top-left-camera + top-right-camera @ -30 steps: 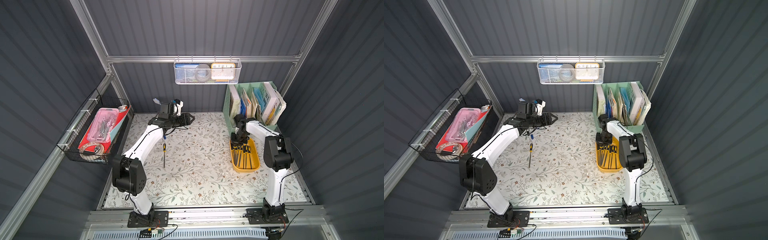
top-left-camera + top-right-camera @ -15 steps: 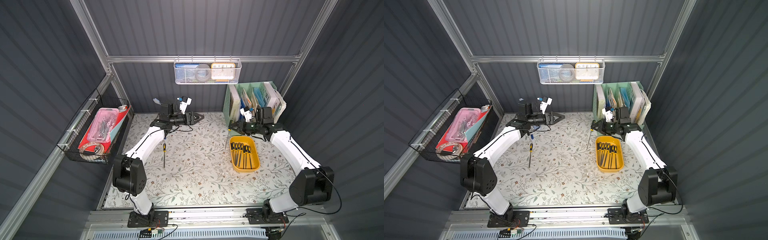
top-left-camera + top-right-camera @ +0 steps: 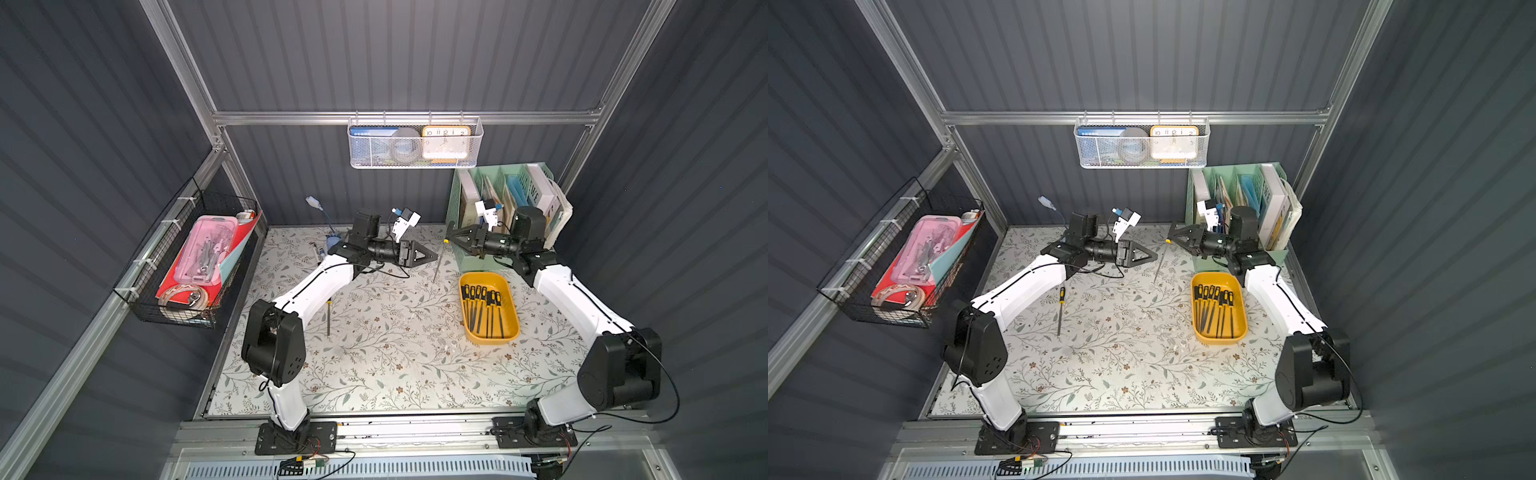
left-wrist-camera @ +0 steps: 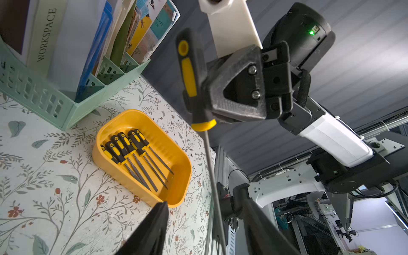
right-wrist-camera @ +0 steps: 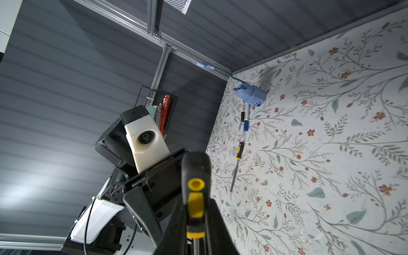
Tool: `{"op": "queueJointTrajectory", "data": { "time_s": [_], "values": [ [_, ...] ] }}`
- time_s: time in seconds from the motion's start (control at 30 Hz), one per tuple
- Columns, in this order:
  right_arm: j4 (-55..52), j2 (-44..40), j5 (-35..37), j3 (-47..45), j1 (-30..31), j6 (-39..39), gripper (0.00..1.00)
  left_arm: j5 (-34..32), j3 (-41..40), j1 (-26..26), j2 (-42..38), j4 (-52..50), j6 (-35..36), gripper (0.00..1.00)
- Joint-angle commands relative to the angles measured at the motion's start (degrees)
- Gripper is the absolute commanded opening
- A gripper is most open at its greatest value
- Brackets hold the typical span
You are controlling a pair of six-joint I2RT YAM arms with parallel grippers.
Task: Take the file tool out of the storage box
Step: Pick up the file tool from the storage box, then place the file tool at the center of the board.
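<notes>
Two hands: right hand clenched on file tool, shaft tip cropped in left wrist view; left hand released.

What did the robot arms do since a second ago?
The right tool lifted a file out of the yellow tray by its handle and carried it toward the middle. The left tool, open, reached out to meet it. The tray, the other files in it and the loose file on the mat stayed put.

My mint-green organiser, books upright. Above and beside it: white mesh basket, clock inside. Well apart, across my floral mat: black wire basket, pink case.
</notes>
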Motion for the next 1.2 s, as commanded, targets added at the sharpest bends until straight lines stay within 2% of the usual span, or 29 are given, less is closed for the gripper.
{"op": "queueJointTrajectory", "data": {
  "time_s": [0.0, 0.13, 0.33, 0.4, 0.5, 0.53, 0.63, 0.7, 0.73, 0.8, 0.87, 0.9, 0.97, 1.03, 1.17],
  "values": [
    [3.0, 0.5, -2.0, 1.7, 1.1, 1.7, 0.03, 1.1, 1.0, 0.1, 0.7, -0.9, 1.6, 0.58],
    [3.8, 0.6, -1.9, 1.3, 2.3, 2.2, 0.03, 1.0, 1.7, 0.1, 1.5, -0.3, 0.9, 0.57],
    [4.6, 1.2, -1.1, 1.4, 3.7, 2.4, 0.03, 1.5, 2.0, 0.1, 1.7, 0.1, 0.4, 0.47],
    [5.0, 1.4, -1.1, 1.5, 4.0, 2.6, 0.03, 1.5, 2.0, 0.1, 1.7, -0.1, 0.6, 0.39],
    [5.1, 1.7, -1.0, 1.4, 4.3, 2.6, 0.03, 1.0, 1.5, 0.1, 1.5, -0.7, 0.7, 0.07],
    [5.1, 1.9, -0.9, 1.5, 4.3, 2.6, 0.04, 0.6, 1.4, 0.1, 1.3, -0.9, 1.0, 0.0],
    [5.0, 2.1, -0.5, 1.3, 4.4, 2.4, 0.06, 0.3, 0.9, 0.1, 1.2, -1.2, 1.2, 0.0],
    [4.6, 2.1, 0.1, 1.2, 4.4, 1.9, 0.14, -1.0, 0.9, 0.1, 1.1, -2.8, 2.1, 0.0],
    [3.7, 2.1, 0.7, 1.2, 4.4, 1.3, 0.29, -2.9, 0.9, 0.1, 1.0, -4.1, 2.7, 0.0],
    [0.9, 1.7, 3.0, 1.3, 4.3, -1.5, 0.45, -9.4, 1.1, 0.1, 0.7, -7.3, 3.8, 0.0],
    [-7.3, 1.0, 8.4, 2.1, 4.1, -7.2, 0.64, -21.7, 0.4, 0.1, 0.3, -10.4, 3.4, 0.0],
    [-10.3, 0.7, 10.7, 2.4, 3.9, -9.4, 0.69, -26.7, 0.1, 0.1, 0.4, -11.9, 2.8, 0.0],
    [-17.7, 0.1, 16.9, 3.5, 3.6, -13.3, 0.75, -39.4, -0.5, 0.1, 0.8, -16.0, 1.9, 0.0],
    [-20.4, -0.5, 19.6, 3.4, 3.2, -15.2, 0.79, -52.0, -0.7, 0.1, 1.8, -20.8, -0.2, 0.0],
    [-24.5, -1.4, 25.6, 2.6, 3.1, -16.8, 0.82, -68.6, -1.3, 0.2, 5.8, -27.0, -4.0, 0.0]
  ]
}}
